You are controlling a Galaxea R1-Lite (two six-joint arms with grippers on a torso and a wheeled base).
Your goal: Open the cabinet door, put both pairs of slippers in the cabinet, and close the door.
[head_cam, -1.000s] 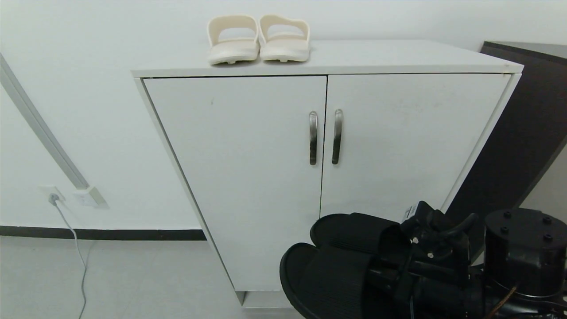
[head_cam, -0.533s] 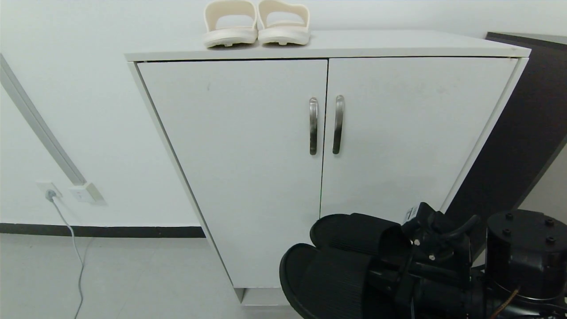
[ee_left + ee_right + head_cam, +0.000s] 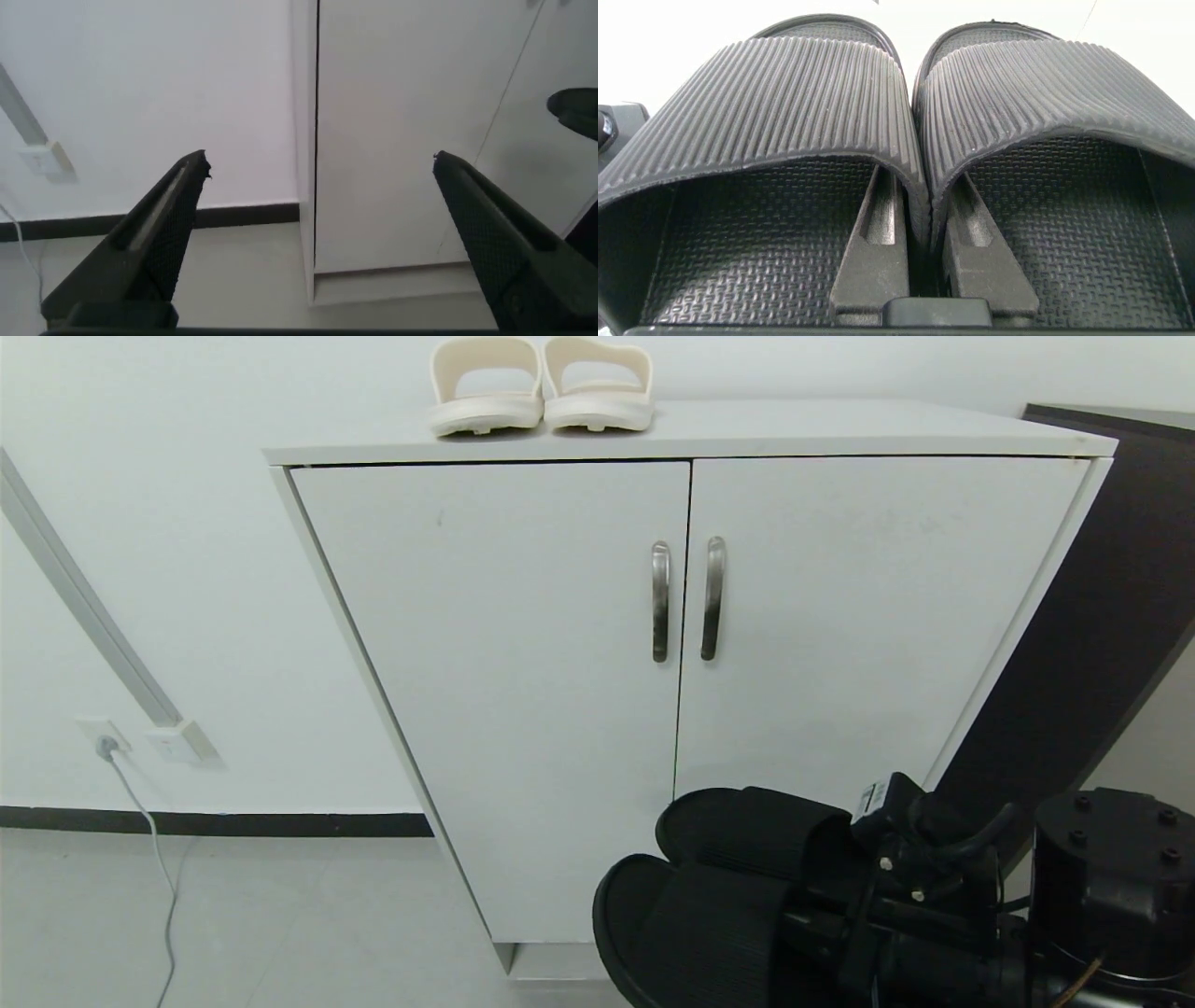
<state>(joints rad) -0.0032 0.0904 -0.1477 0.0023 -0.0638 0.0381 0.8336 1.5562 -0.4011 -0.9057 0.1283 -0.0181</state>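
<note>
cabinet [image 3: 504, 709] shut, white wall [image 3: 168, 523] behind

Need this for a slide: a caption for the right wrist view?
Right gripper clamps the black slippers together, one finger inside each.

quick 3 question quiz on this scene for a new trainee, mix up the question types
1. True or false: both cabinet doors are shut.
2. Where do the cream slippers sit? A) on the floor B) on top of the cabinet C) inside the cabinet
3. Fill the gap: the right hand is shut on the ______ slippers.
Key: 1 true. 2 B. 3 black: the black slippers are pinched together at their inner walls.
</note>
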